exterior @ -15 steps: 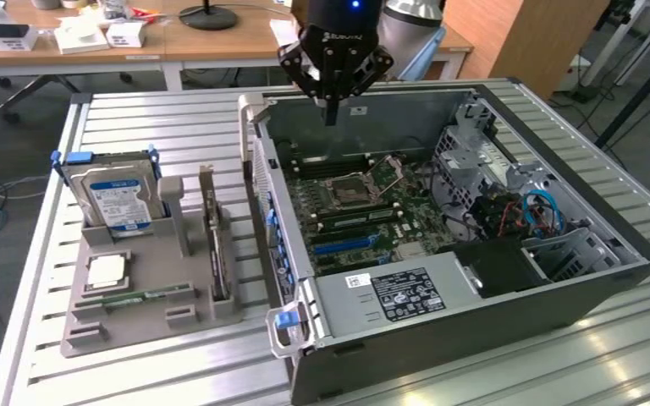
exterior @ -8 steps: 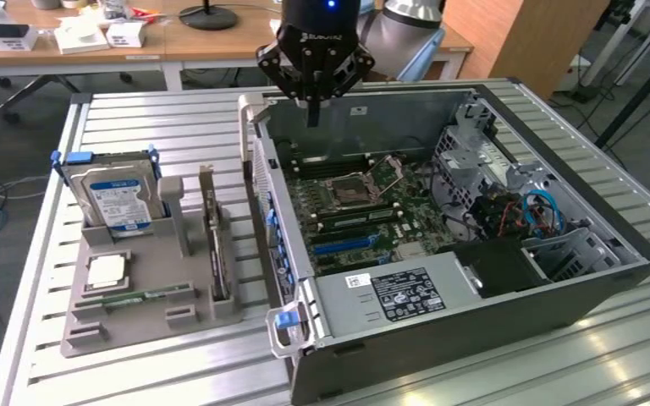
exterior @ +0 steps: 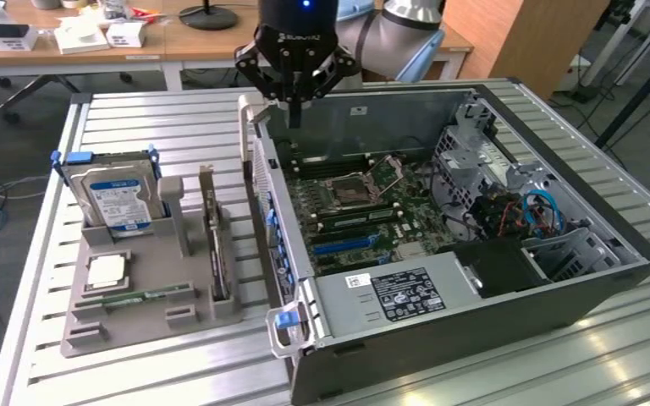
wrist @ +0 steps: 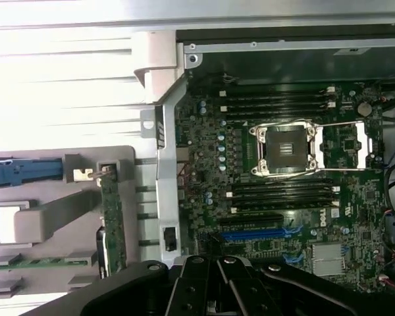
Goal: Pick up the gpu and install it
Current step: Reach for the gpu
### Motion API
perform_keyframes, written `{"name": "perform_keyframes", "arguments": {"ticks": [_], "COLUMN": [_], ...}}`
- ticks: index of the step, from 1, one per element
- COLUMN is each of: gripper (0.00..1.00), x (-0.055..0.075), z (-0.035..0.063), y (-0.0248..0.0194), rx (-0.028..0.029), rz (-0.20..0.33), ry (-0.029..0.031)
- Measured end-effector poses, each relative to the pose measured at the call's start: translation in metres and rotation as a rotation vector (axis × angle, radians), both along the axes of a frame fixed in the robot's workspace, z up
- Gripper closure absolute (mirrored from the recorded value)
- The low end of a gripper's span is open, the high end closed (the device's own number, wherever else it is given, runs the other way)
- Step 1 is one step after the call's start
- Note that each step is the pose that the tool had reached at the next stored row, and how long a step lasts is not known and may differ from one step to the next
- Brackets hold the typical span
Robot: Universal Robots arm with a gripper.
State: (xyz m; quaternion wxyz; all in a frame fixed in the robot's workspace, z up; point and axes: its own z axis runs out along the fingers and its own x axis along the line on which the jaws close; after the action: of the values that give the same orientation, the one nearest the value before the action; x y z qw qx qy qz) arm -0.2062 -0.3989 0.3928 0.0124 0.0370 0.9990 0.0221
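1. Gpu: dark face, green board edge.
2. Hard drive (exterior: 116, 201): silver, with a blue-and-white label and blue clips.
3. Tray (exterior: 145, 317) is plain grey, and the worktop (exterior: 133, 118) is silvery with ribbed stripes.
4. Motherboard (exterior: 359, 199) is dark green, with one bright blue slot (exterior: 342, 244).
5. Gripper (exterior: 294, 117) is black.

The gpu (exterior: 214, 245) stands on its thin edge in the gray holder (exterior: 133, 326), so I can't see its flat face. The robot arm (exterior: 410, 25) is cut off by the top edge of the exterior view, and the near corner of the computer case (exterior: 596, 288) is cut off by the bottom edge. The words on the sticker (exterior: 406, 292) and on the hard drive (exterior: 116, 199) label are too small for me to read.
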Motion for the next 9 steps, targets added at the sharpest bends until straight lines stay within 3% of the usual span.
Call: {"name": "perform_keyframes", "arguments": {"ticks": [9], "gripper": [0.90], "x": [-0.023], "z": [-0.0003], "y": [0.0000], "rx": [0.0001], "rz": [0.003], "ry": [0.0003]}}
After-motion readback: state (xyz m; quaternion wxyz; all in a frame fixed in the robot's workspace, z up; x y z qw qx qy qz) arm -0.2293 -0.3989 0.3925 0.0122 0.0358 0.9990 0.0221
